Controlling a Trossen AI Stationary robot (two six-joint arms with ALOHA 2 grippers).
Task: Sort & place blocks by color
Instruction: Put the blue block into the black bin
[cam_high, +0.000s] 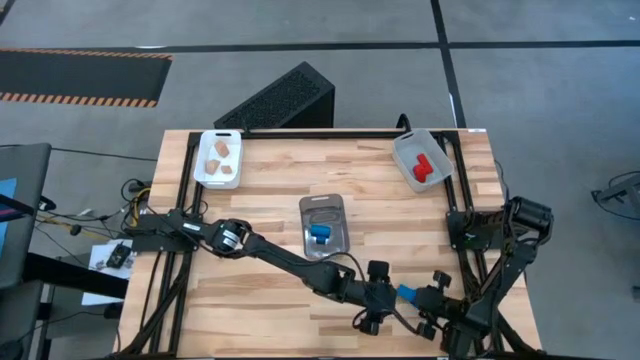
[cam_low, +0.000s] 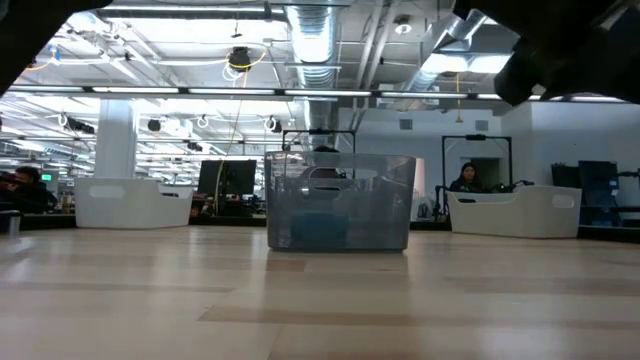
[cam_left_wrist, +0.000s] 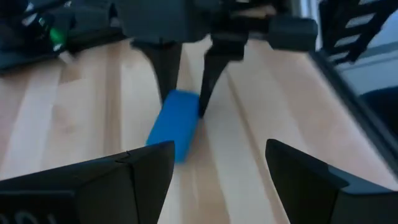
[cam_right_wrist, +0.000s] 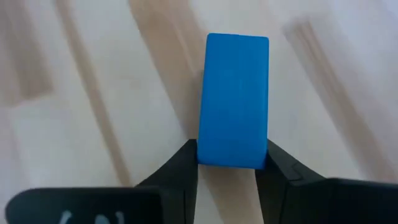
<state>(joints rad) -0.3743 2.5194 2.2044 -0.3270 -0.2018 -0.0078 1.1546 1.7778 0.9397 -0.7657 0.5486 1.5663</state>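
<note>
The right gripper (cam_right_wrist: 231, 163) pinches one end of a smooth, rectangular blue block (cam_right_wrist: 235, 99), its long axis pointing away from the fingers. The left gripper (cam_left_wrist: 217, 168) faces it with fingers spread (over the pale wooden plank table (cam_high: 270, 200)).

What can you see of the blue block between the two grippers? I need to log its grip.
The blue block is a plain rectangular piece with smooth, matte faces and slightly rounded corners, unmarked. The right gripper is shut on one end, a finger on each long side, so the rest sticks out over the wooden table near its front edge. The left gripper faces it, open and not touching.
</note>
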